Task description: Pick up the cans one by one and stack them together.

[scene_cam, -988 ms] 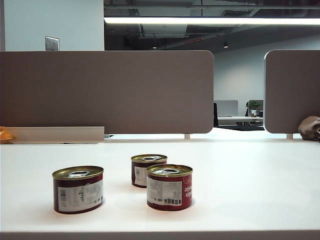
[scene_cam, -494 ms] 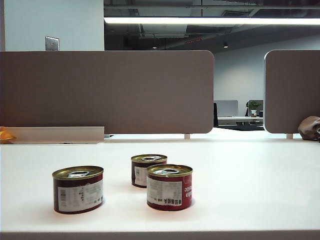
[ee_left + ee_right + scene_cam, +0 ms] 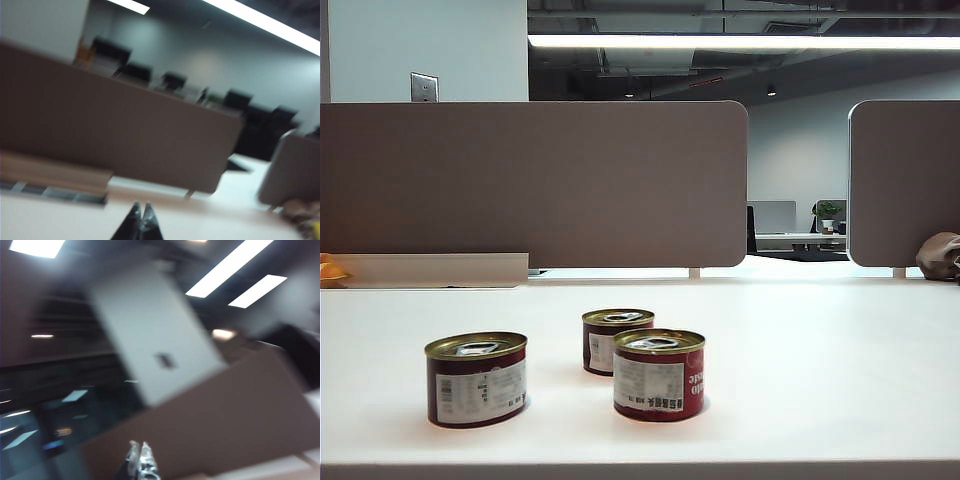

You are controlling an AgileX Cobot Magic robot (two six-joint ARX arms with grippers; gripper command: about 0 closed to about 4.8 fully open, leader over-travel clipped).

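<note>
On the white table (image 3: pixel 840 370) in the exterior view stand three cans, all upright with gold pull-tab lids and none stacked: the left can (image 3: pixel 477 379) sits alone toward the near left edge, the back can (image 3: pixel 611 340) stands near the middle, and the front can (image 3: pixel 659 374) stands just in front of it and slightly to the right, overlapping it in the picture so that contact between the two cannot be judged. Two brown partition panels rise behind the table, a long one (image 3: pixel 535 185) and a second (image 3: pixel 905 185) at the right edge. Neither arm shows in the exterior view. In the left wrist view the left gripper (image 3: pixel 141 216) has its dark fingertips pressed together, clenched on nothing, and points level over the table toward the long panel, the picture blurred. In the right wrist view the right gripper (image 3: pixel 139 454) is likewise closed and empty, tilted upward and rolled, facing the panel's top, a wall and ceiling lights, also blurred. Compared with the earlier exterior frames, the three cans have not moved.
</note>
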